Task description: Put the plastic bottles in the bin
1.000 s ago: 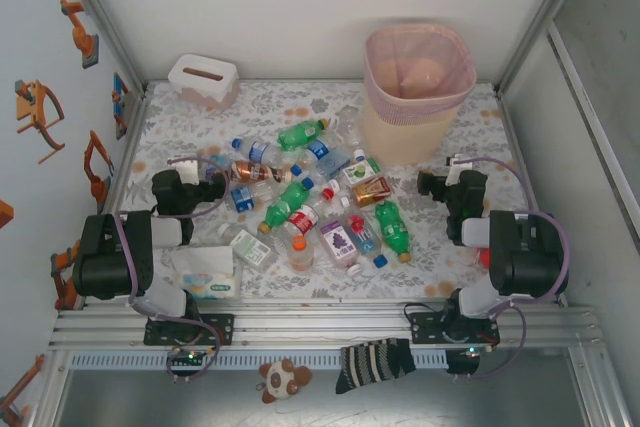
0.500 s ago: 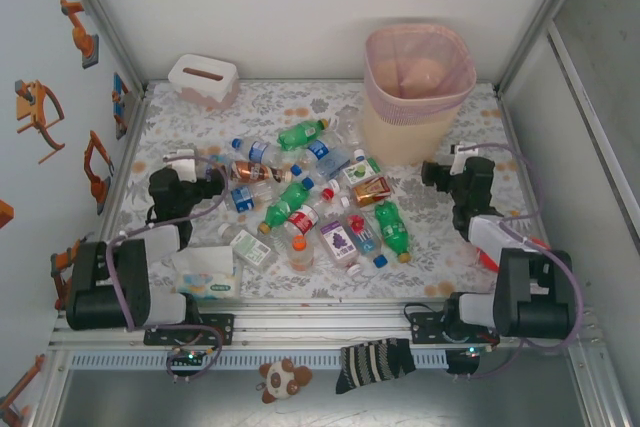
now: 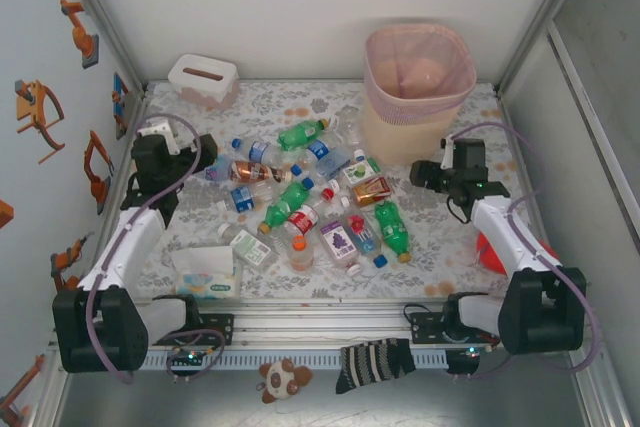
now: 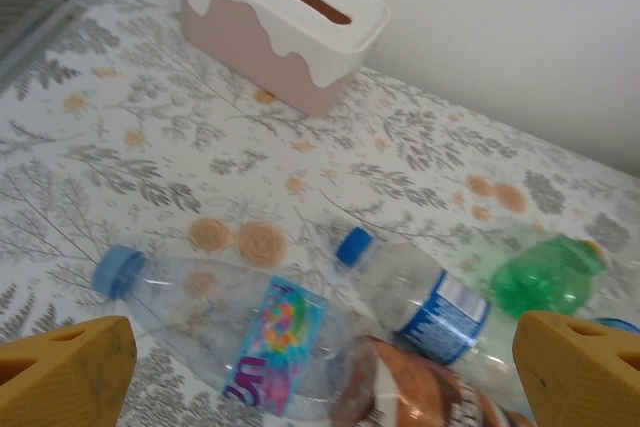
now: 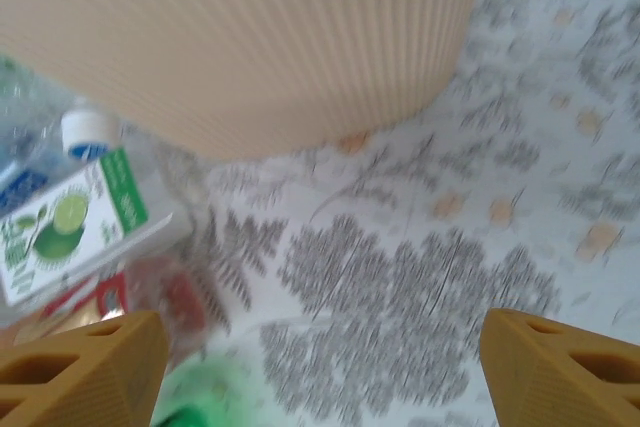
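Mid-table, bottles lie heaped just before the bin. The left gripper, jaws wide and empty, faces the heap's left edge; the right gripper, likewise spread and empty, faces its right, each probably choosing a bottle.

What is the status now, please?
Left gripper open, empty, above the plastic bottles. Right gripper open, empty, near the bin. All lying on table. Bin mouth unobstructed.
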`<state>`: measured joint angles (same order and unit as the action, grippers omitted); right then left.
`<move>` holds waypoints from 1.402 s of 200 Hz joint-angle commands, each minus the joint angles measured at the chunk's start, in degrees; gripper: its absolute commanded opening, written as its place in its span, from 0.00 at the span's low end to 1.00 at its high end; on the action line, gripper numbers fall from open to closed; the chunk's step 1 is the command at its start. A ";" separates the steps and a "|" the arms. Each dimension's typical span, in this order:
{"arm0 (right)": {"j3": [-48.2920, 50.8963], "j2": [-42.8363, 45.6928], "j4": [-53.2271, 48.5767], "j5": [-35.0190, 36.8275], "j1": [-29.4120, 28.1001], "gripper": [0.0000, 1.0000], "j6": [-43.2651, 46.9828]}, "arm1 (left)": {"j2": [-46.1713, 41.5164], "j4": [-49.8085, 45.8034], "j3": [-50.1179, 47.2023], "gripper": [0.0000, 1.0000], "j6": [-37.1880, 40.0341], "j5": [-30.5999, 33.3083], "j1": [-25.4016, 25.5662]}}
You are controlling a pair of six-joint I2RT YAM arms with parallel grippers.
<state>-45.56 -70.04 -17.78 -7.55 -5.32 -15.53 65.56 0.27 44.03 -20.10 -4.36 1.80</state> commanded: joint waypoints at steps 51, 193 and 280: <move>-8.68 -3.31 -25.95 4.10 -16.27 0.75 -4.13 | 1.92 -28.54 16.36 0.96 6.36 -15.05 -1.10; -10.95 -14.16 -28.72 12.29 -28.34 0.78 -5.63 | -0.10 -21.44 10.92 0.96 9.02 -18.93 -3.91; -10.91 -18.03 -27.25 13.83 -28.34 0.76 -6.26 | -0.16 -21.02 10.20 0.96 9.02 -18.58 -3.96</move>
<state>-55.27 -86.46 -45.58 5.87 -33.26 -19.99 66.48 -21.74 54.72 -11.97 -22.15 -1.93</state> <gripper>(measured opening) 0.762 0.963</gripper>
